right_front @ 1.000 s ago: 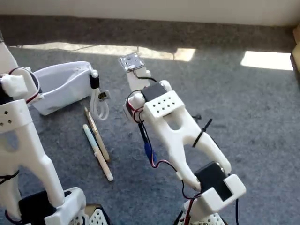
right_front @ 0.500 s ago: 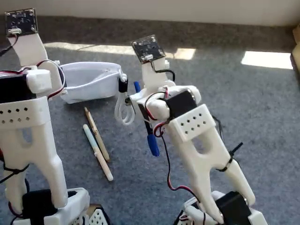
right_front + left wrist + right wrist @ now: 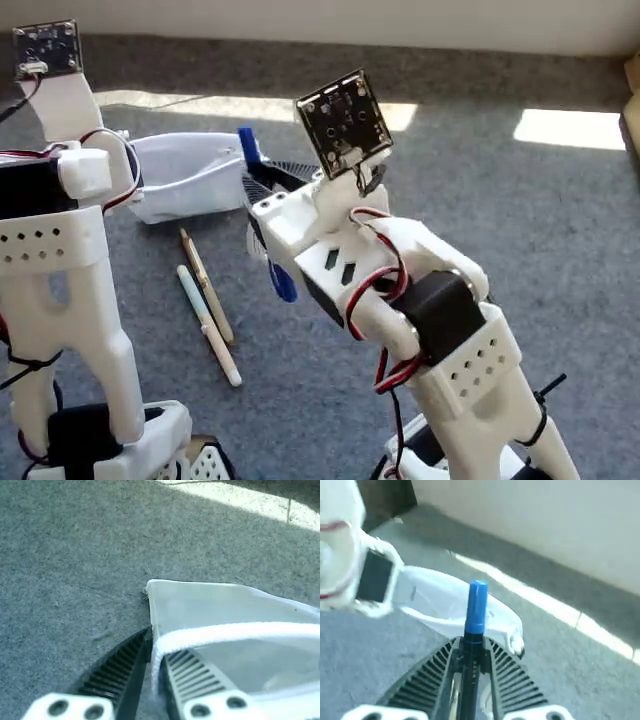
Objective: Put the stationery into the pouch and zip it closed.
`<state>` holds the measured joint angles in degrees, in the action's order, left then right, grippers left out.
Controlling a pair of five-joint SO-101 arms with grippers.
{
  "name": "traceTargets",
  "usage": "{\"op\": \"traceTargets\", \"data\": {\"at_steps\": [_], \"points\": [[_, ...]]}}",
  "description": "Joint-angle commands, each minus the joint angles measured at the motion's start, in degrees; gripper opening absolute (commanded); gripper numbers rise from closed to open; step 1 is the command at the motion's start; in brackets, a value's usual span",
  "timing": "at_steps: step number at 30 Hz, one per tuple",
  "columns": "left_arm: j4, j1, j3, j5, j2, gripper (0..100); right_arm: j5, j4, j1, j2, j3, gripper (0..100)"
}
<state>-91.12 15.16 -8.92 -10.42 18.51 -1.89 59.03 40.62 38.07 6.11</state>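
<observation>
Pouch (image 3: 190, 175) first: where does it lie?

Upper left of the high view, on the grey tabletop (image 3: 520, 250), with its mouth open upward.

And the left end effector (image 3: 151, 650)?

Clenched on the pouch's rim at one end. Its wrist view has the white edge band pinched between the two ribbed fingers (image 3: 117, 662).

What of the right end effector (image 3: 265, 185)?

It sits just right of the pouch in the high view, grasping a blue-capped pen (image 3: 248, 145). The pen stands tilted: the cap end is up beside the pouch's right end, and its other blue end hangs lower, toward the centre of the frame. In the right wrist view the cap sticks out past the fingers, with the pouch beyond it.

Does the cap touch the pouch?

I cannot tell.

Any other stationery?

A wooden pencil (image 3: 205, 285) and a pale pen (image 3: 208, 325) lie side by side on the tabletop at lower left of the high view, below the pouch and apart from both end effectors.
</observation>
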Motion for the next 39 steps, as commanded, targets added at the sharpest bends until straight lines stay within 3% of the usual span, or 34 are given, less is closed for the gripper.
{"op": "traceTargets", "data": {"at_steps": [1, 11, 25, 39], "points": [[0.44, -0.84, -0.66, -0.53, 0.75, 1, -0.09, -9.01, 2.51, 2.77, -3.56, 0.5], [0.62, -0.84, -0.57, -0.53, 0.75, 1, -0.09, -28.44, 2.68, 2.68, -2.42, 0.5], [0.70, -0.84, -0.57, -0.53, 0.75, 1, 0.00, -69.93, 2.33, 2.59, 23.34, 0.5], [0.62, -0.75, -0.57, -0.44, 0.75, 1, 0.00, -84.97, -2.07, -11.74, 27.03, 0.5]]}}
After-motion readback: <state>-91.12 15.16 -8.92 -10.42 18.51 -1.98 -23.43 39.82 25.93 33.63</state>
